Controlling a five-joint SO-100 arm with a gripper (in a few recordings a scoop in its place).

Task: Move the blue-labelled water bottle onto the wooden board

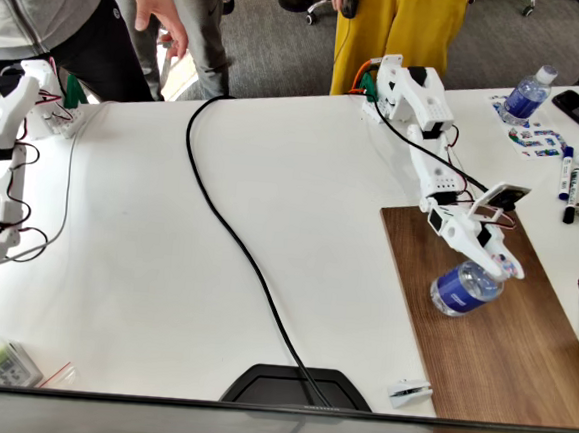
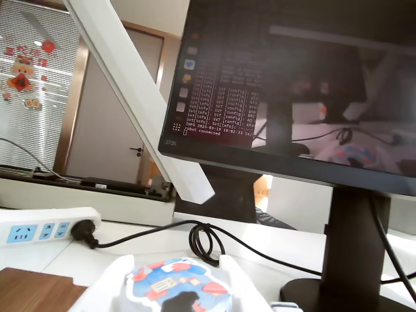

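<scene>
Bottle [image 1: 463, 287] tilted, cap up-right, base down-left, over wooden board [image 1: 500, 343]; tool [image 1: 501, 265] clamped on cap end.

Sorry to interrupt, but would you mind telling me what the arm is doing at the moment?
The white robot arm is reaching over the wooden board with its gripper closed around the cap end of the blue-labelled water bottle. The bottle is tilted over the board's upper part; whether it touches the wood is hard to tell. A second bottle stands on the white table at the back, and people stand behind the table.
</scene>
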